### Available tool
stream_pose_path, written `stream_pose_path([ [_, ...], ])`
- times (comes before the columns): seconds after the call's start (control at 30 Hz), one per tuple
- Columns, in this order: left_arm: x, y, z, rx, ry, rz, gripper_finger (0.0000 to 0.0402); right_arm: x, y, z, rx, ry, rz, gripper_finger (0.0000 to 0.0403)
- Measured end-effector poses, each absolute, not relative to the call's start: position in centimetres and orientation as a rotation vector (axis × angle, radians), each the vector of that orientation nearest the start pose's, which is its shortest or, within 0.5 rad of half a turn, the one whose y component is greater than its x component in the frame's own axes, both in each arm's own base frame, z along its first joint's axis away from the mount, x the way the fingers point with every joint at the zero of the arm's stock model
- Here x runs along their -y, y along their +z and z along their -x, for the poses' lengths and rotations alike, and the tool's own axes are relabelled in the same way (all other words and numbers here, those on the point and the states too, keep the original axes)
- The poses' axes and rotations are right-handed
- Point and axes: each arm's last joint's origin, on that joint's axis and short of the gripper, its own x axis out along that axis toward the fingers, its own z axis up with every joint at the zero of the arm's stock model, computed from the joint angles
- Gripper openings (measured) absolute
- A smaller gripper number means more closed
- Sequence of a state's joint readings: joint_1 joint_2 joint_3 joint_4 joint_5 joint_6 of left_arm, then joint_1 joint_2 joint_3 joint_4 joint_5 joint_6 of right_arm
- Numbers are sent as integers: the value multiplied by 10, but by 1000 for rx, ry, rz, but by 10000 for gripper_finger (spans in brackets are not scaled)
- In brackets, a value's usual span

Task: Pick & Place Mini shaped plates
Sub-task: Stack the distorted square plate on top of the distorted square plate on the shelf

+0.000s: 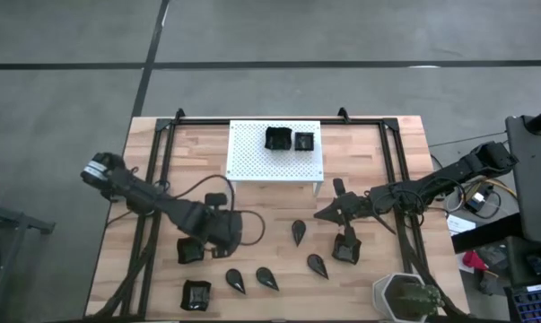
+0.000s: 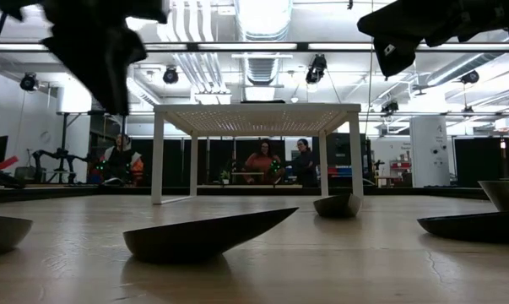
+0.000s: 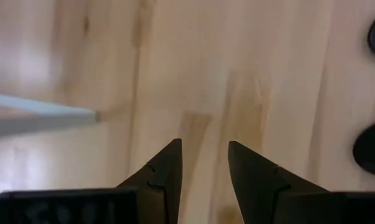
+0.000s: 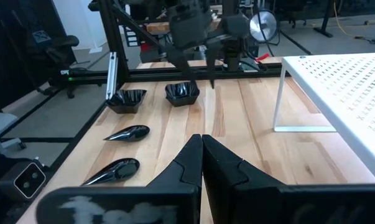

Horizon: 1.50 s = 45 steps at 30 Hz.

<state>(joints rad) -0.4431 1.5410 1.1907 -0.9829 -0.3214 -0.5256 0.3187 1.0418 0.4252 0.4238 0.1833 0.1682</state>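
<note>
Hovering over bare tabletop (image 1: 279, 202) on the left, the left gripper (image 3: 204, 163) holds its fingers apart with nothing between them. The right gripper (image 4: 202, 152) hangs closed and empty right of centre. Two black plates (image 1: 290, 139) sit on the white stand (image 1: 252, 152) at the far side; the other plates (image 1: 266, 278) lie scattered across the near tabletop.

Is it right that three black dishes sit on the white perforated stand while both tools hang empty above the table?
Not quite. The high view shows two black dishes on the white perforated stand, not three. The rest holds: the left tool is open over bare wood, and the right tool is shut on nothing.
</note>
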Motion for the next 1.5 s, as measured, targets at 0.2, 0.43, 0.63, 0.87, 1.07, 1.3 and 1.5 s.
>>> stream_pose_path([
  [0.2, 128, 236, -247, -1226, 240, 9, 124, -63, 220, -207, -197, 119, -116, 8],
  [0.43, 151, 234, -233, -1256, 208, 107, 124, -62, 220, -207, -197, 117, -116, 8],
  [0.63, 170, 228, -215, -1308, 174, 153, 124, -62, 220, -207, -195, 117, -109, 8],
  [0.87, 184, 219, -198, -1400, 99, 158, 124, -62, 222, -207, -175, 117, -106, 8],
  [1.07, 187, 214, -191, -1419, 126, 190, 124, -62, 224, -208, -167, 119, -86, 8],
  [1.3, 190, 197, -174, -1478, 165, 201, 124, -62, 227, -208, -157, 121, -66, 8],
  [1.5, 193, 195, -170, -1464, 170, 204, 124, -62, 227, -208, -157, 122, -58, 8],
])
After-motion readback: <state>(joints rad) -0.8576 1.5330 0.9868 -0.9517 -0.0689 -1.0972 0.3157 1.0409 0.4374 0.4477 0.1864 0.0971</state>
